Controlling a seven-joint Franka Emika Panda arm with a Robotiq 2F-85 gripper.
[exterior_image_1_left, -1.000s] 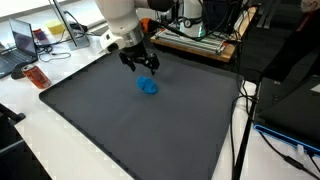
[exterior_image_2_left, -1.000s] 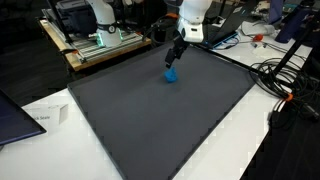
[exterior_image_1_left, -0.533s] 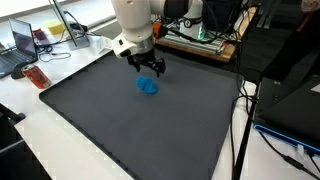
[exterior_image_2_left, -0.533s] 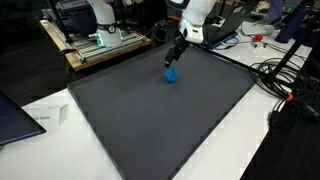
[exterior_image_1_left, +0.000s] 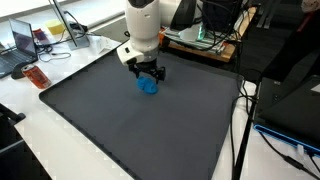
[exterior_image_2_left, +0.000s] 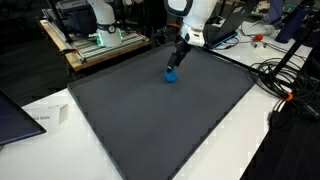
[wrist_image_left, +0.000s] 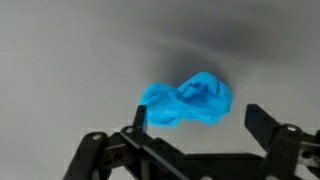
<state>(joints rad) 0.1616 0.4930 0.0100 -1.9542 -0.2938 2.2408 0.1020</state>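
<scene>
Your claw (wrist_image_left: 197, 122) stands wide just over the crumpled blue cloth (wrist_image_left: 185, 102). It's probably soft, light and limp, so pinch its bunched middle, not the loose edges.

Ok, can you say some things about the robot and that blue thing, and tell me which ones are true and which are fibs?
1. The gripper is open. True.
2. The blue thing is lifted up in the air. False: it lies on the mat.
3. The blue thing looks lumpy and crumpled in the wrist view. True.
4. The mat is bright red. False: it is dark grey.
5. The gripper is far off at the mat's edge. False: it hangs right over the blue thing.
</scene>
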